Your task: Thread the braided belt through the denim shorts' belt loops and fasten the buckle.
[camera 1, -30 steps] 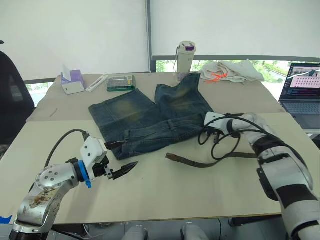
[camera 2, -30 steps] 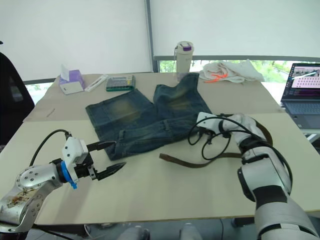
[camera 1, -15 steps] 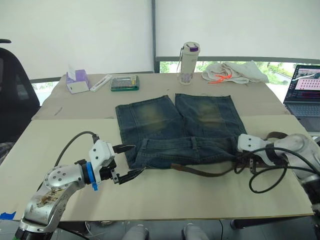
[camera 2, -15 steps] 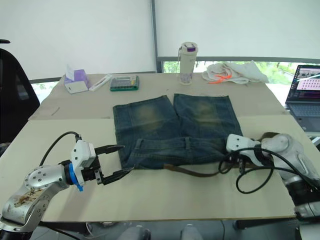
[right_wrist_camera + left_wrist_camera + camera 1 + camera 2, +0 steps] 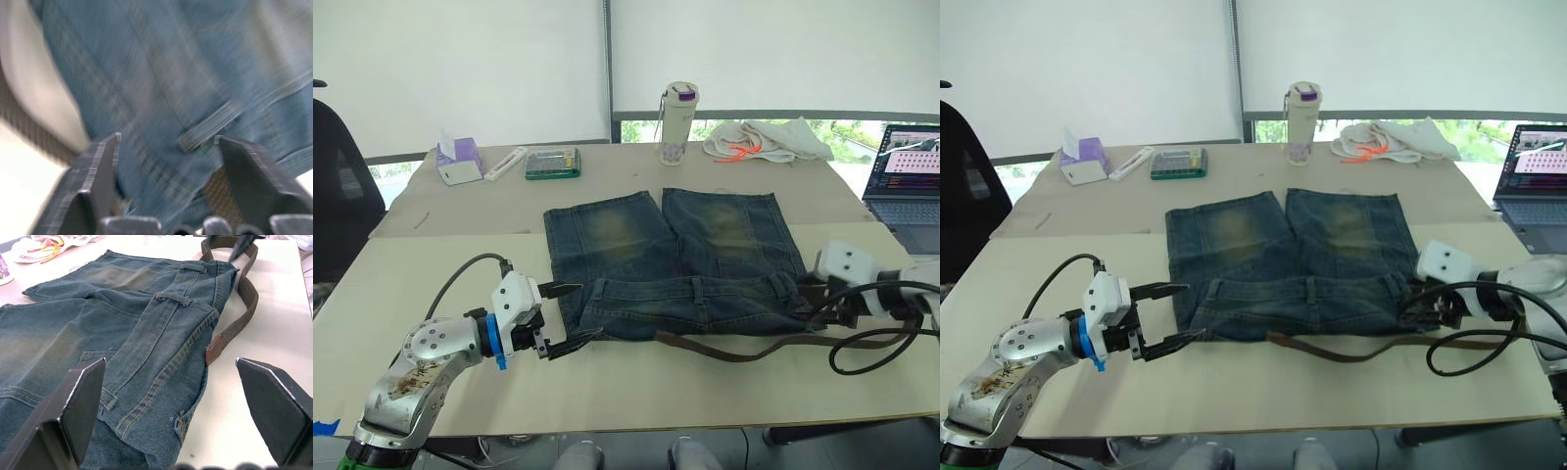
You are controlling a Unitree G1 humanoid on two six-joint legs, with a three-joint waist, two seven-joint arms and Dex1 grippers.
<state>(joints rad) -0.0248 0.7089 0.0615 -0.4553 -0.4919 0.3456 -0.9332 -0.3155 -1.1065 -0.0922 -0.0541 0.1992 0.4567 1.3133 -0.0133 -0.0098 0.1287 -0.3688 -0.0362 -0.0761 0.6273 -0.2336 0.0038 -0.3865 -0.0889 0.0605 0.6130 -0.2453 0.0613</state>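
The denim shorts lie flat mid-table, waistband toward me. The braided belt lies along the waistband's front edge, its leather tip loose on the table beside the cloth. My left gripper stands open at the waistband's left corner with denim between its fingers. My right gripper is at the waistband's right end; in its wrist view the fingers stand apart over the denim and one of the belt loops. I cannot make out the buckle.
At the back stand a bottle, a white cloth with orange cord, a green box and a tissue box. A laptop is at the right, a black chair at the left. Black cables loop by my right wrist.
The shorts have swung round to lie square with the table, and the belt came with them. My right gripper has moved right and opened. The left gripper has barely moved.
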